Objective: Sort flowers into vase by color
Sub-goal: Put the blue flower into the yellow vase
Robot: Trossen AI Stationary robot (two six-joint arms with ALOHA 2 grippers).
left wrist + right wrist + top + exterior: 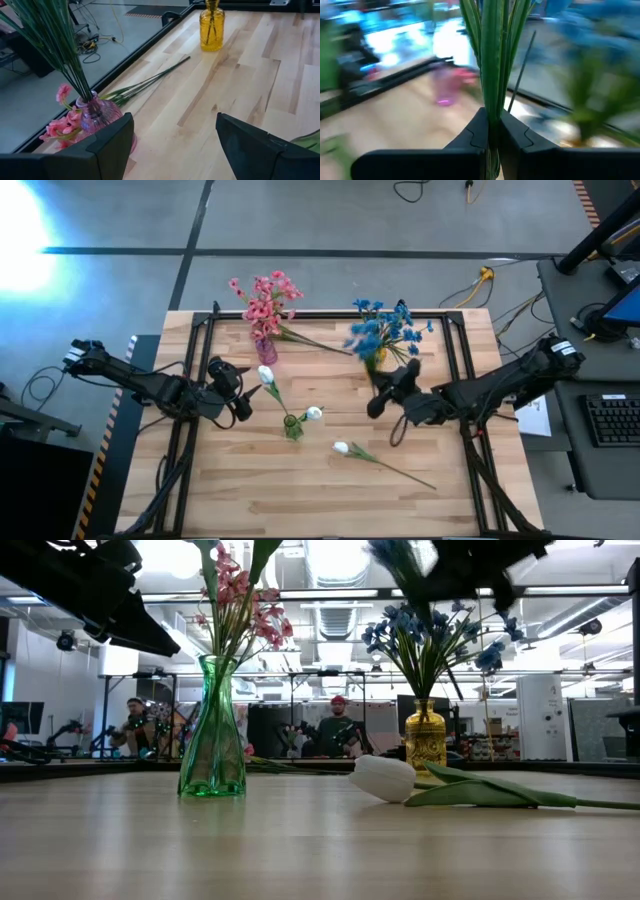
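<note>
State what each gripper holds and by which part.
Right gripper: shut on thin green stems of a blue artificial flower sprig. Left gripper: open, empty.

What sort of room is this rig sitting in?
Most likely a robotics lab or workshop: a concrete floor with loose cables, a desk with a keyboard beside the table, and people seated at workstations behind it.

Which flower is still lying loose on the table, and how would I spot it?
Start at the green vase mid-table and look toward the near right. A white tulip lies flat there, stem trailing right. The other white blooms stand in that vase.
</note>
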